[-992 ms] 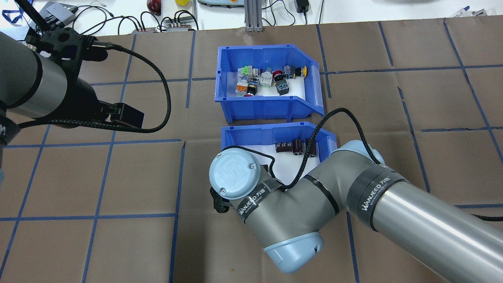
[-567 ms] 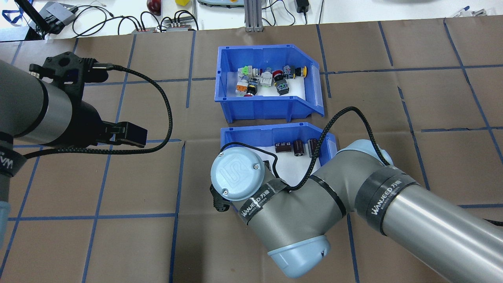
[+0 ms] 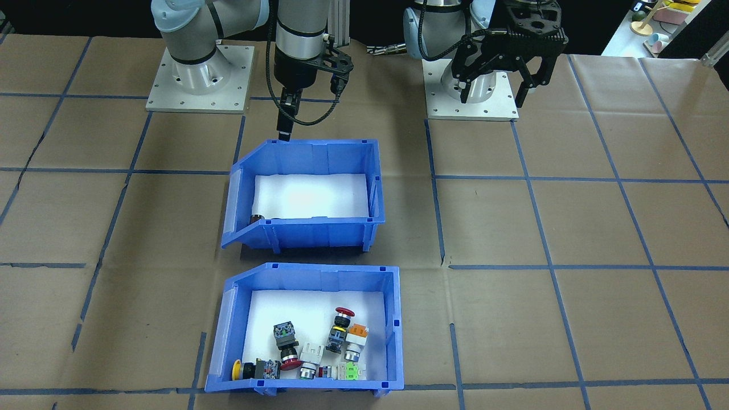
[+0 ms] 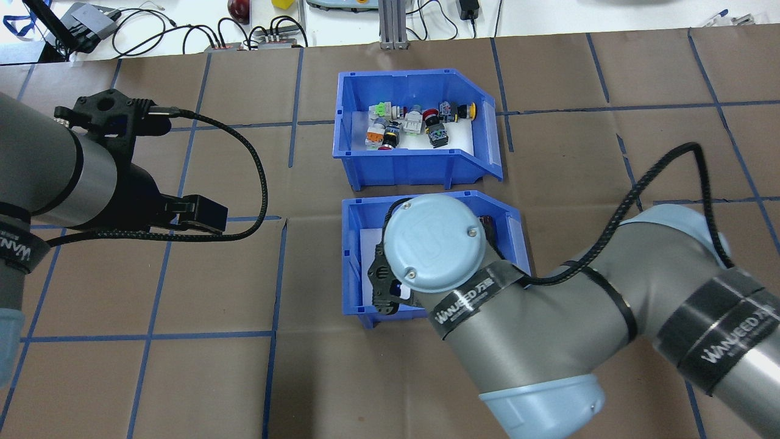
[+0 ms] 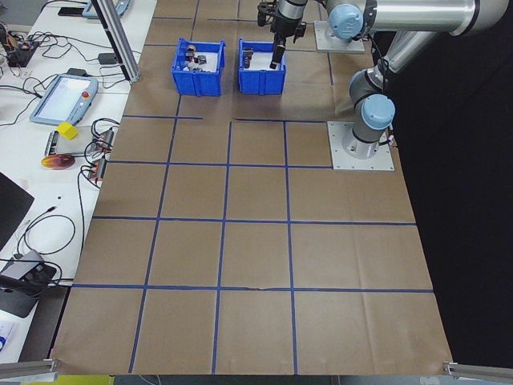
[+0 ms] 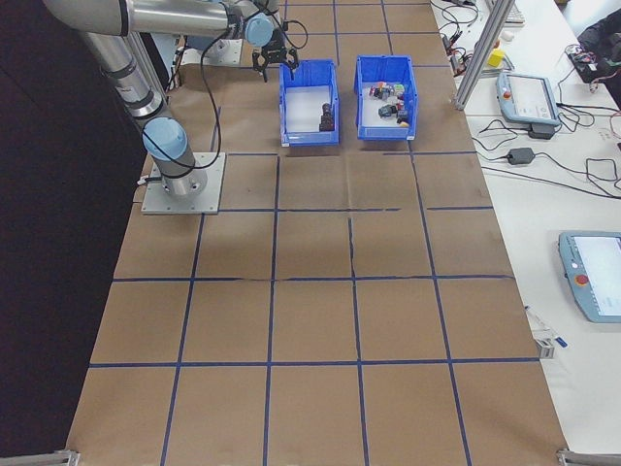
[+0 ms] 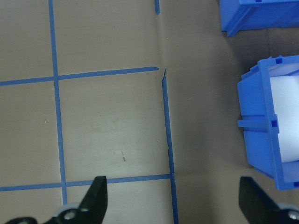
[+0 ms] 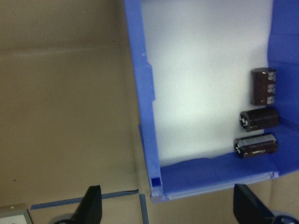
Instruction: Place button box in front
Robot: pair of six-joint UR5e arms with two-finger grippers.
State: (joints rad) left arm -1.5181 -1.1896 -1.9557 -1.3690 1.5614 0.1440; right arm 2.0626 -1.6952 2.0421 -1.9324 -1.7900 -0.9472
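A robotics lab is being shown: a taped-grid surface (image 5: 256, 241), teach pendants (image 6: 529, 97) and cables (image 5: 104, 132) are being kept alongside.

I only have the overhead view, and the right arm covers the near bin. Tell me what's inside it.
Observer: Three dark cylinders lie on white foam against one wall of the near bin.
Operator: Report the right gripper.
Observer: The right gripper is open, above the bin's end nearest the robot.
Operator: Now the left one.
Observer: The left gripper is open and empty, beside that bin.
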